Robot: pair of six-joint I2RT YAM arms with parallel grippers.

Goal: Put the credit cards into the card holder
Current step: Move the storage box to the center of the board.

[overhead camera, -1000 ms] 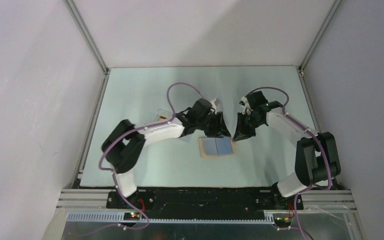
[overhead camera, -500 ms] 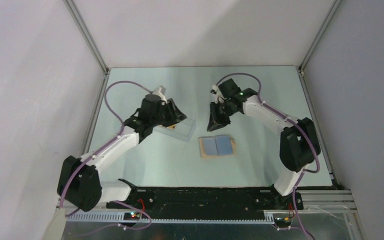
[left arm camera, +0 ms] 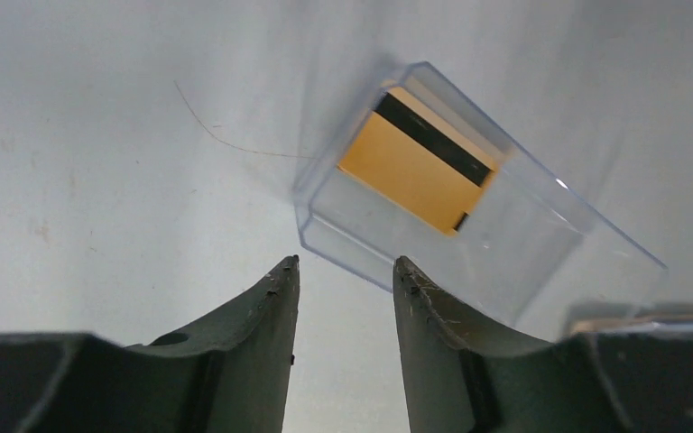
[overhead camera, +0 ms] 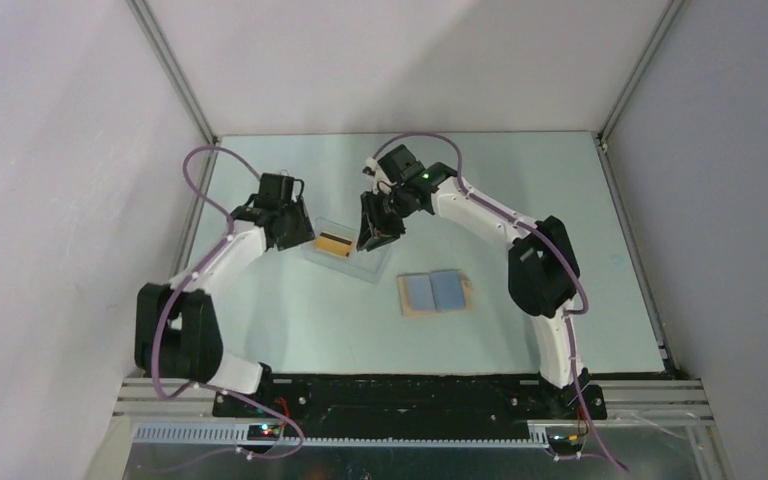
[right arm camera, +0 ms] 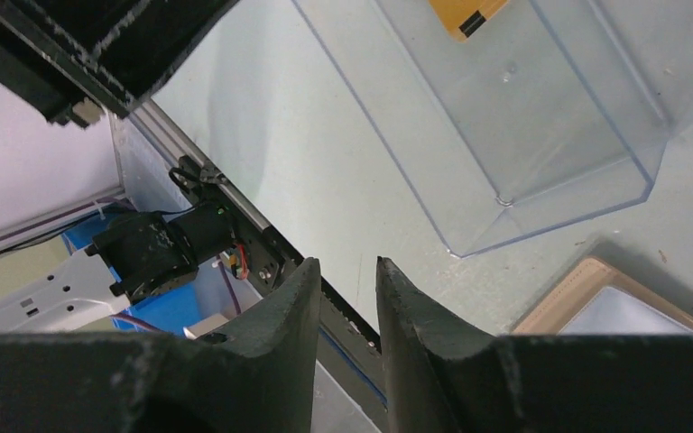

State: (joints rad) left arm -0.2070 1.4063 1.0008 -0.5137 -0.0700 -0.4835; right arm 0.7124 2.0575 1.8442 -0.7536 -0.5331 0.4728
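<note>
Top external view: a clear box (overhead camera: 352, 256) lies slantwise on the pale desk (overhead camera: 290, 320), and one orange credit card (overhead camera: 334, 243) rests flat inside it, at its left end. The card holder (overhead camera: 436, 293) lies open on the desk just right of the box and nearer the arm bases, blue pockets facing up. It does not touch the box.

The left end effector (overhead camera: 298, 232) sits at the left end of the box, close to the card. The right end effector (overhead camera: 375, 236) hangs over the box's right half.

Left wrist view: the two dark fingers (left arm camera: 266, 307) stand apart with only bare desk between them. The near corner of the clear box is just ahead of the tips. The card shows through the clear wall, its black stripe along the far edge.

Right wrist view: the fingers (right arm camera: 293, 307) are parted by a narrow gap and hold nothing. Below them lie the empty end of the box, a corner of the card at the top edge of the picture, and a tan corner of the card holder at lower right.
</note>
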